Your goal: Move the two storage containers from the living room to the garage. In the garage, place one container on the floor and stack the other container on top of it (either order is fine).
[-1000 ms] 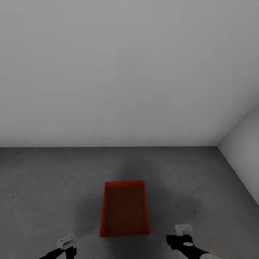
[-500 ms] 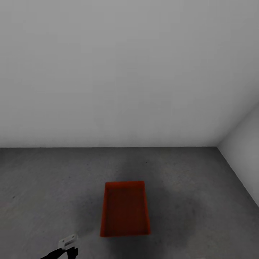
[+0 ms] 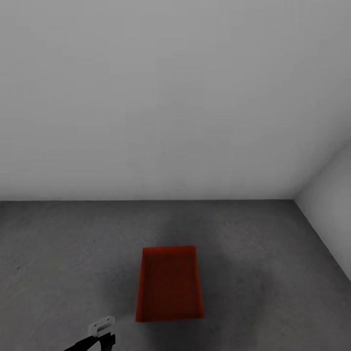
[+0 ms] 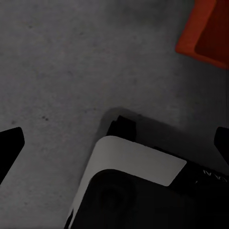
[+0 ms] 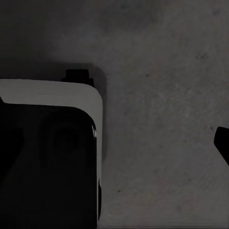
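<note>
Orange-red bin [image 3: 169, 284] upright on the grey concrete floor [image 3: 58, 253], open top up, long side running near to far, inside empty as far as the head view shows. Set near the middle of the floor, well apart from the far white wall [image 3: 165, 97] and from the right wall [image 3: 331, 200], which meet in a corner at far right. Soft dark shadow on the concrete around the bin. Left gripper [image 3: 101, 327] low at the near left, just left of the bin's near left corner and apart from it, touching nothing. From the left wrist: a corner of the bin [image 4: 205, 31] over mottled floor [image 4: 57, 62], with the white-and-black base [image 4: 138, 162] of the robot below the gripper [image 4: 114, 143]. Dark fingertips [image 4: 9, 143] at opposite edges of that view, so jaws wide apart, with nothing between them. From the right wrist: rough floor [image 5: 162, 95] and again the base [image 5: 52, 95], white on top, black beneath, with a small dark tab at its edge. Right gripper [image 5: 114, 143] above the floor; one dark fingertip [image 5: 223, 140] far out at the edge, the other faint against the black of the base, hence jaws spread and holding nothing. Bin resting free, gripped by neither arm, its rim level and its walls slightly tapered toward the bottom.
</note>
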You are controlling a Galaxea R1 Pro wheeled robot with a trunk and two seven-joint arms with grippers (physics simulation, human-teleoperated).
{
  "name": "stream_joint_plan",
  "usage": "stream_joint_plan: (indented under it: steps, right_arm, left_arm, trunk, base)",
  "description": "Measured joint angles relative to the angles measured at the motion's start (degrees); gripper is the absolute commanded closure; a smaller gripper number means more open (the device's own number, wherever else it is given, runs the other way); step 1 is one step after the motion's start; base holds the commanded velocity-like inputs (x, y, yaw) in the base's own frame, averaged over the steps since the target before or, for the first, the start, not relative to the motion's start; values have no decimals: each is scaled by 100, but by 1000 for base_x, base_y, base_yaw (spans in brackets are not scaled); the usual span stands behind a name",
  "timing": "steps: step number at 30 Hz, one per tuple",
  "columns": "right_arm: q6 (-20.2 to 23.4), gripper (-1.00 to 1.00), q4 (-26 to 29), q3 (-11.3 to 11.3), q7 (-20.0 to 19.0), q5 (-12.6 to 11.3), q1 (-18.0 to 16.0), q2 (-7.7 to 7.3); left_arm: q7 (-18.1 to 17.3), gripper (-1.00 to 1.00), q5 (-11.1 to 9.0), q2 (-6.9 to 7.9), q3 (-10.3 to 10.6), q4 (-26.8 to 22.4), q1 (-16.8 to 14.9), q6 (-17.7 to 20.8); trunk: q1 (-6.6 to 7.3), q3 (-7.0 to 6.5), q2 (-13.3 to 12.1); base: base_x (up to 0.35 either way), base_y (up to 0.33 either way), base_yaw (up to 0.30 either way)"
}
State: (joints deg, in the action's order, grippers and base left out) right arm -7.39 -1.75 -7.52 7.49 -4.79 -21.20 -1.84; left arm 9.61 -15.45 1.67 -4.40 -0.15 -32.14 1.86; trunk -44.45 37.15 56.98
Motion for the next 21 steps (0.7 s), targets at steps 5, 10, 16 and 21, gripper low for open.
stream_joint_plan:
  steps: [5,10,16,21]
  right_arm:
    - [8,-100,-7,7,-20,-32,58,11]
    - [6,-100,-8,8,-61,-35,74,15]
    - [2,-100,-8,9,-142,-37,128,15]
    - [2,-100,-8,9,-162,-38,145,15]
  left_arm:
    - [-2,-100,-8,-89,-1,0,0,-16]
    - [1,-100,-19,-117,-1,0,2,-4]
    - [3,-100,-22,-100,-1,0,8,-15]
    - [4,-100,-22,-97,-1,0,9,-18]
  trunk:
    - [0,-43,0]
    - [0,-88,0]
    - [0,-143,0]
    - [0,-189,0]
  base:
    - [0,0,0]
    - [0,0,0]
    - [0,0,0]
    - [0,0,0]
